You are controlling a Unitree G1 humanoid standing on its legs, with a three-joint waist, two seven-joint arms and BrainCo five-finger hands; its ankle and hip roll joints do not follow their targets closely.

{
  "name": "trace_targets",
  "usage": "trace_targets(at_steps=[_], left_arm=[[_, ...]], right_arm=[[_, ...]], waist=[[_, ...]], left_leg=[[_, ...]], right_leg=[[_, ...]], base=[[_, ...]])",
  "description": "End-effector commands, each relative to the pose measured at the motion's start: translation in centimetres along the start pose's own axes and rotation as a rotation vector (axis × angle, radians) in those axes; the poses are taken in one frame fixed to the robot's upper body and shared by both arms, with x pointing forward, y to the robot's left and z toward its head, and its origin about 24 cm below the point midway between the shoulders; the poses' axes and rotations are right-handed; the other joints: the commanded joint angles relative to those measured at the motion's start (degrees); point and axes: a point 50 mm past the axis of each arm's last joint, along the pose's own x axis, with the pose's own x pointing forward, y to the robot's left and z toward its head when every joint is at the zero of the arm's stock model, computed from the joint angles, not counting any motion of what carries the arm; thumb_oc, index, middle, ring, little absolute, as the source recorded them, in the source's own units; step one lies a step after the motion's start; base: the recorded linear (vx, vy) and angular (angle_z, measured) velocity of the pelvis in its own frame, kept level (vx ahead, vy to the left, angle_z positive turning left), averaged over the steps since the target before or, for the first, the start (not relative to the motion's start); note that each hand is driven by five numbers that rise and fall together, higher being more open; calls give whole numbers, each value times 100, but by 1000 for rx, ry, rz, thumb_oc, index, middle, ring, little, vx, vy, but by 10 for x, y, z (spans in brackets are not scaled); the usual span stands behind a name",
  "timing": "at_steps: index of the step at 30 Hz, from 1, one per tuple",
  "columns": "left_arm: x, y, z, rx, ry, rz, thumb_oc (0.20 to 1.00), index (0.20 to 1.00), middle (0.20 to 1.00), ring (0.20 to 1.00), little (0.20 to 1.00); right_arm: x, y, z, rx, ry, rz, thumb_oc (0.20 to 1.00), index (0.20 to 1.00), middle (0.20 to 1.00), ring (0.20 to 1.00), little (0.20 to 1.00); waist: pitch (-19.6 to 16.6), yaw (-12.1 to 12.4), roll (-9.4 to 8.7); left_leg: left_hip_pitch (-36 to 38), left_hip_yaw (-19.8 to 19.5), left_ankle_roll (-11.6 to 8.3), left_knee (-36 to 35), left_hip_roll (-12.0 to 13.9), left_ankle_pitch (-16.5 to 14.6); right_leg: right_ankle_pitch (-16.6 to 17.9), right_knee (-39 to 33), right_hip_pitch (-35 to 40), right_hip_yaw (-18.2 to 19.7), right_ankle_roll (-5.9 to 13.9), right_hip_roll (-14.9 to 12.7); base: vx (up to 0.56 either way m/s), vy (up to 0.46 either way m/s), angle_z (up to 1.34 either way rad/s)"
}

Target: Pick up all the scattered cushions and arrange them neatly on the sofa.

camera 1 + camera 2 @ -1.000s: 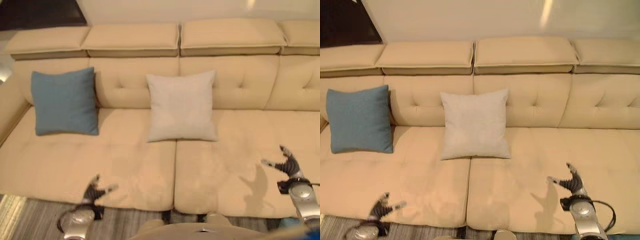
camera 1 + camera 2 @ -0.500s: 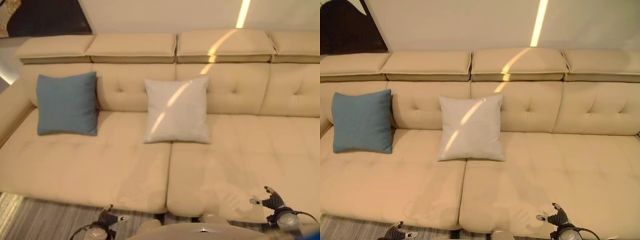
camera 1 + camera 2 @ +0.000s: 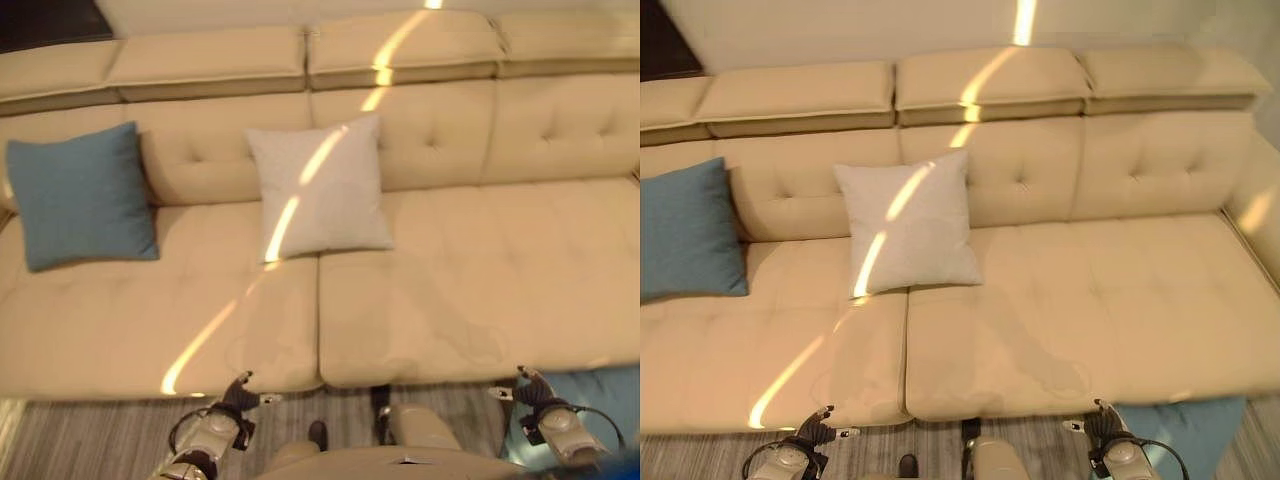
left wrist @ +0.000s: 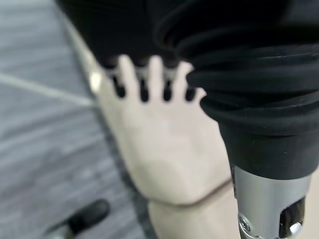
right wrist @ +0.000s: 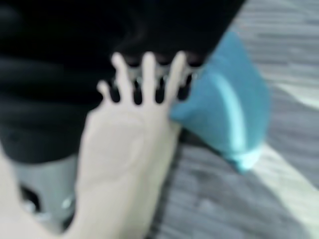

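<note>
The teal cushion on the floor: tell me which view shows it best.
The right eye view shows the teal cushion best: a broad stretch of it lies on the floor against the sofa front. The left eye view shows less of it at the edge. The right wrist view shows a large part of it, blurred.

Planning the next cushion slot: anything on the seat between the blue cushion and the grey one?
Nothing: between the blue cushion and the grey cushion there is bare sofa seat, seen in both eye views.

Two cushions (image 3: 82, 195) (image 3: 318, 187) propped against the sofa (image 3: 470, 270) back, third cushion (image 3: 1180, 420) on floor before its right end
</note>
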Motion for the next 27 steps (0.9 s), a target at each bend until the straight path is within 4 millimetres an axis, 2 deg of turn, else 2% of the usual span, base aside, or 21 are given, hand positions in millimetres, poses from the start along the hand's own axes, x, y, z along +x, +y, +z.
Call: trace_targets(at_steps=[1, 2, 3, 5, 6, 7, 8, 10, 11, 12, 13, 14, 15, 16, 17, 18, 20, 21, 23, 25, 27], left_arm=[[-1, 26, -6, 2, 5, 84, 1000, 1000, 1000, 1000, 1000], [-1, 28, -6, 5, 7, 87, 1000, 1000, 1000, 1000, 1000], [-2, 28, -12, 7, 25, 81, 1000, 1000, 1000, 1000, 1000], [-5, 25, -22, 8, 56, 61, 1000, 1000, 1000, 1000, 1000], [-5, 25, -22, 8, 56, 61, 1000, 1000, 1000, 1000, 1000], [-6, 25, -26, 3, 72, 55, 1000, 1000, 1000, 1000, 1000], [-10, 25, -37, -18, 106, 54, 1000, 1000, 1000, 1000, 1000], [-11, 24, -40, -19, 117, 50, 1000, 1000, 1000, 1000, 1000], [-12, 23, -44, -17, 132, 49, 1000, 1000, 1000, 1000, 1000], [-12, 24, -44, -16, 133, 49, 1000, 1000, 1000, 1000, 1000], [-11, 23, -43, -14, 129, 46, 1000, 1000, 1000, 1000, 1000], [-10, 22, -40, -5, 122, 38, 1000, 1000, 1000, 1000, 1000], [-10, 22, -40, -5, 122, 38, 1000, 1000, 1000, 1000, 1000], [-8, 21, -32, 7, 98, 28, 1000, 1000, 1000, 1000, 1000], [-7, 20, -29, 14, 90, 21, 1000, 1000, 1000, 1000, 1000], [-7, 20, -29, 14, 90, 21, 1000, 1000, 1000, 1000, 1000], [-6, 17, -26, 19, 79, 11, 1000, 1000, 1000, 1000, 1000], [-4, 9, -19, 13, 61, -6, 1000, 1000, 1000, 1000, 1000], [-3, 2, -15, 5, 55, -19, 1000, 1000, 1000, 1000, 1000], [-2, -5, -9, 32, 38, -46, 1000, 1000, 1000, 1000, 1000], [-2, -5, -7, 49, 26, -49, 1000, 1000, 1000, 1000, 1000]], right_arm=[[0, 2, 1, -49, -4, -7, 1000, 1000, 1000, 1000, 1000], [-1, 3, 1, -51, -3, -3, 1000, 1000, 1000, 1000, 1000], [-2, 6, -4, -52, 7, 8, 1000, 1000, 1000, 1000, 1000], [-3, 7, -11, -56, 31, 16, 1000, 1000, 1000, 1000, 1000], [-3, 7, -11, -56, 31, 16, 1000, 1000, 1000, 1000, 1000], [-3, 7, -12, -55, 37, 17, 1000, 1000, 1000, 1000, 1000], [-3, 9, -11, -53, 32, 23, 1000, 1000, 1000, 1000, 1000], [-4, 11, -11, -52, 29, 29, 1000, 1000, 1000, 1000, 1000], [-3, 14, -4, -47, 8, 33, 1000, 1000, 1000, 1000, 1000], [-3, 14, -4, -47, 8, 34, 1000, 1000, 1000, 1000, 1000], [-3, 16, -1, -39, -4, 33, 1000, 1000, 1000, 1000, 1000], [-3, 16, 1, -40, -18, 31, 1000, 1000, 1000, 1000, 1000], [-3, 16, 1, -40, -18, 31, 1000, 1000, 1000, 1000, 1000], [-3, 13, 1, -40, -22, 23, 1000, 1000, 1000, 1000, 1000], [-3, 12, 1, -48, -23, 22, 1000, 1000, 1000, 1000, 1000], [-3, 12, 1, -48, -23, 22, 1000, 1000, 1000, 1000, 1000], [-3, 11, 0, -55, -20, 17, 1000, 1000, 1000, 1000, 1000], [-3, 9, -2, -48, -11, 9, 1000, 1000, 1000, 1000, 1000], [-3, 7, -7, -42, 9, 4, 1000, 1000, 1000, 1000, 1000], [-4, 5, -15, -54, 50, 6, 1000, 1000, 1000, 1000, 1000], [-3, 5, -17, -60, 62, 4, 1000, 1000, 1000, 1000, 1000]], waist=[[143, -21, -233], [172, 30, -203], [155, 161, -110], [66, 273, -18], [58, 276, -22], [4, 328, 2], [-96, 519, 36], [-140, 591, 4], [-208, 690, -139], [-207, 699, -141], [-204, 672, -246], [-152, 623, -296], [-155, 623, -293], [-55, 550, -319], [8, 516, -311], [11, 518, -309], [64, 509, -302], [167, 561, -306], [134, 527, -321], [58, 441, -267], [62, 427, -268]], left_leg=[[-432, -109, -46, 540, -117, -262], [-526, -18, -2, 542, -109, -186], [-561, 143, 56, 440, -24, -50], [-557, 322, 124, 334, 56, 65], [-567, 327, 125, 330, 54, 76], [-570, 411, 131, 288, 92, 110], [-673, 756, 128, 317, 249, 184], [-707, 887, 115, 356, 274, 182], [-781, 1146, 60, 400, 326, 228], [-776, 1153, 58, 400, 328, 226], [-963, 1266, -51, 647, 434, 286], [-1151, 1271, -153, 872, 568, 350], [-1163, 1269, -155, 887, 575, 343], [-1387, 1191, -255, 1259, 761, 409], [-1418, 1074, -306, 1338, 828, 426], [-1417, 1074, -307, 1342, 831, 424], [-1454, 815, -321, 1364, 798, 434], [-1373, -400, -391, 1294, 407, 272], [-1357, -961, -393, 1258, 156, 188], [-1153, -1079, -311, 982, 64, 64], [-1125, -1043, -283, 959, 33, 48]], right_leg=[[613, -676, 8, -286, 632, -720], [482, -417, 53, -385, 539, -756], [106, 94, 325, -627, 337, -762], [-300, 671, 589, -810, 215, -720], [-291, 667, 577, -806, 214, -721], [-445, 784, 726, -896, 179, -721], [-753, 1073, 1178, -1342, 154, -905], [-724, 963, 1402, -1424, 174, -965], [-795, 503, 1728, -1369, 228, -858], [-792, 498, 1731, -1362, 227, -855], [-877, 0, 1815, -1190, 229, -673], [-889, -197, 1818, -1067, 181, -541], [-885, -201, 1815, -1068, 178, -535], [-883, -358, 1828, -1007, 90, -409], [-879, -351, 1812, -937, 36, -356], [-879, -351, 1814, -936, 35, -354], [-842, -339, 1763, -887, 3, -334], [-680, -334, 1628, -529, 0, -263], [-531, -434, 1548, -249, 79, -256], [-386, -487, 1385, 165, 173, -230], [-322, -465, 1284, 297, 193, -241]], base=[[-385, 145, -92], [-437, 171, -57], [-376, 169, -73], [-231, 119, -93], [-125, 38, -72], [-209, -26, -100], [-234, -42, -85], [-137, -80, -109], [-68, -101, -147], [-126, -244, -138], [-119, -254, -83], [-120, -255, -57], [-166, -221, -30], [-164, -122, -20], [-164, -122, -20], [-101, 1, -21], [-97, 27, -39], [-120, 52, -66], [-66, 94, -115], [-14, 194, -129], [-38, 163, -109]])
